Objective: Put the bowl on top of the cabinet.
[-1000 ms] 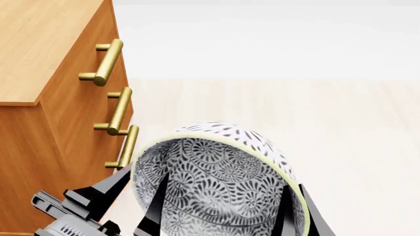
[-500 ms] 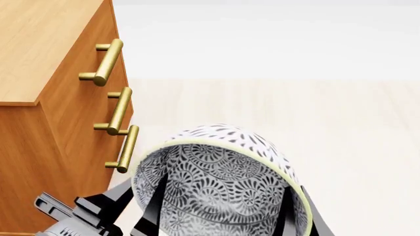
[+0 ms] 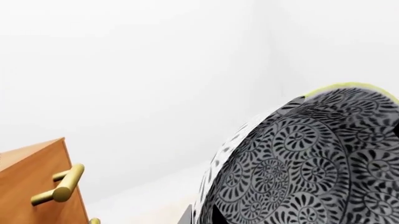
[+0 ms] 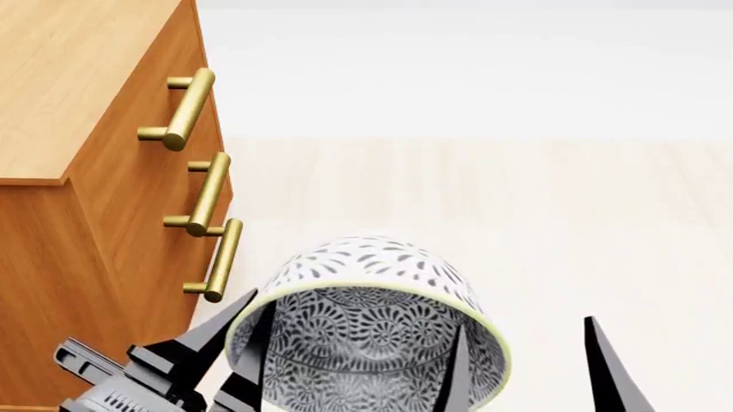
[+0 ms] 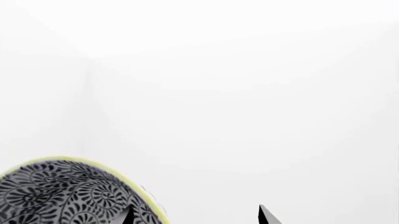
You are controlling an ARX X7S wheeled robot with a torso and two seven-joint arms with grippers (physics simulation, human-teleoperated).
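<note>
Pale wood floor (image 4: 550, 215) behind. Left tool (image 4: 235, 343) grips bowl (image 4: 366, 318) rim at 9 o'clock, bowl tipped, aloft. Right tool (image 4: 527, 360) spread open, one finger inside bowl. Cabinet (image 4: 103, 172) at 10 o'clock.

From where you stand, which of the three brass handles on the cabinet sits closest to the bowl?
The lowest handle on the cabinet, just left of the bowl; the other two sit higher.

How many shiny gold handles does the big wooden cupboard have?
3, all on the cabinet front: top handle, middle handle and lowest handle beside the bowl. None look hidden.
</note>
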